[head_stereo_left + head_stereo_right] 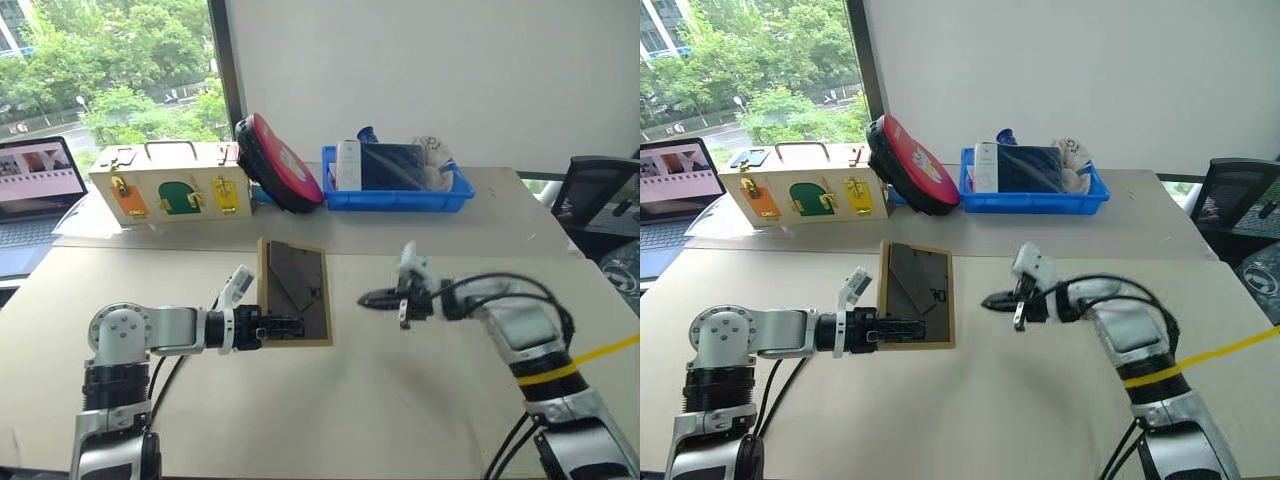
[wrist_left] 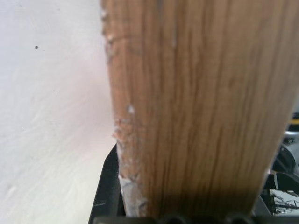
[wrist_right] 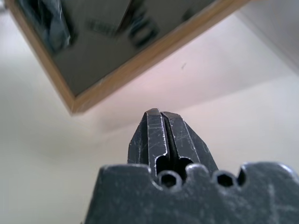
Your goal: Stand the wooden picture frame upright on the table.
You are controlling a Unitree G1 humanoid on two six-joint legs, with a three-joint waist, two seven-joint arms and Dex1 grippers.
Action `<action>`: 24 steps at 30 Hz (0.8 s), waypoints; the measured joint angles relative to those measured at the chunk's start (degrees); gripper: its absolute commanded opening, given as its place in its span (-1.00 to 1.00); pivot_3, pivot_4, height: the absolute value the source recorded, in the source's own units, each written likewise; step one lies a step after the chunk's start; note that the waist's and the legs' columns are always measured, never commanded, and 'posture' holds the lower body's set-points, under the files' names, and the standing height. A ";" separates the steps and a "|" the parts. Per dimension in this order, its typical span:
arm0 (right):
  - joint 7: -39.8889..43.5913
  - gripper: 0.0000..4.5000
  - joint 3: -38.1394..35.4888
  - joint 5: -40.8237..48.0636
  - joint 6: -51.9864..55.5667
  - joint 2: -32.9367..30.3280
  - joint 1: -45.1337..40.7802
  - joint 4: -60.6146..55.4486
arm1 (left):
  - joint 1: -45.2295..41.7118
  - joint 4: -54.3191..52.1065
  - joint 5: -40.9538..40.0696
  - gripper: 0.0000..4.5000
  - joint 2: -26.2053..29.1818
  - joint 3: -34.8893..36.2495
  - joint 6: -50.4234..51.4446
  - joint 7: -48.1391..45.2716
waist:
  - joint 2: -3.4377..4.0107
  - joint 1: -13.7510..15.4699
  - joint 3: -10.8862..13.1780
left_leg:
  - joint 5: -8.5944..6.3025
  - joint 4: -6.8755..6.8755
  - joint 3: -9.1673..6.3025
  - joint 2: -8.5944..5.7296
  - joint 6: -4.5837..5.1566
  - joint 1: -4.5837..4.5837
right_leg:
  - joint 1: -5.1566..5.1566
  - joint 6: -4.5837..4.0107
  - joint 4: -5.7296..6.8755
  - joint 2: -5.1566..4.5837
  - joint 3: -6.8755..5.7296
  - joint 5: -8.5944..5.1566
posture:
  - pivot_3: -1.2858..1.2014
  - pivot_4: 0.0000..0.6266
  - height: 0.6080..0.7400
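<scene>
The wooden picture frame [image 1: 295, 290] stands nearly on edge over the middle of the table [image 1: 400, 400], with its dark back and fold-out stand facing me. My left gripper [image 1: 285, 327] reaches in from the left and is shut on the frame's left edge. In the left wrist view the light wood [image 2: 196, 107] sits between the fingers. My right gripper [image 1: 365, 299] hovers shut a short way to the right of the frame, pointing at it without touching. In the right wrist view its fingertips [image 3: 160, 114] are pressed together below a corner of the frame [image 3: 117, 42].
Along the back of the table stand a cream box with coloured latched doors [image 1: 170, 185], a red round case [image 1: 278, 163] and a blue tray [image 1: 395, 190] of items. A laptop [image 1: 35, 180] is at the far left and a black chair [image 1: 600, 200] at the right.
</scene>
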 measured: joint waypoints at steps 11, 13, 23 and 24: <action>0.00 0.22 -2.66 12.36 15.25 -0.84 -4.37 -7.71 | -3.42 -0.44 -0.70 -0.67 -1.76 -8.30 0.00 -4.78 | -0.01 0.04 0.01 | 0.00 -0.02 -0.01 -0.01 0.01 -0.06 | -0.03 0.00 -0.08 -0.01 -0.03 0.00 | 0.03 -0.52 0.66; -1.77 0.48 -2.62 11.96 14.98 -0.39 -5.39 -7.46 | -5.18 0.15 0.29 -0.67 -2.20 -9.61 0.00 -6.46 | -0.01 0.02 0.01 | 0.00 -0.01 -0.01 -0.01 0.01 -0.06 | -0.03 0.00 -0.08 0.00 -0.03 0.00 | 0.03 -0.52 0.66; -3.57 0.68 1.47 10.22 14.81 -1.23 -6.28 -5.23 | -6.63 1.42 5.31 -0.67 -3.98 -14.08 -0.02 -11.18 | -0.01 -0.14 0.01 | -0.01 -0.07 -0.01 -0.01 0.01 -0.16 | -0.11 0.00 -0.13 0.00 -0.03 -0.01 | 0.03 -0.52 0.66; -3.54 0.68 1.75 10.14 14.83 -1.37 -6.08 -5.38 | -6.65 1.42 5.51 -0.67 -4.04 -14.20 -0.02 -11.42 | -0.01 -0.12 0.01 | -0.01 -0.07 -0.01 -0.01 0.01 -0.17 | -0.11 0.00 -0.13 -0.01 -0.03 -0.01 | 0.03 -0.52 0.66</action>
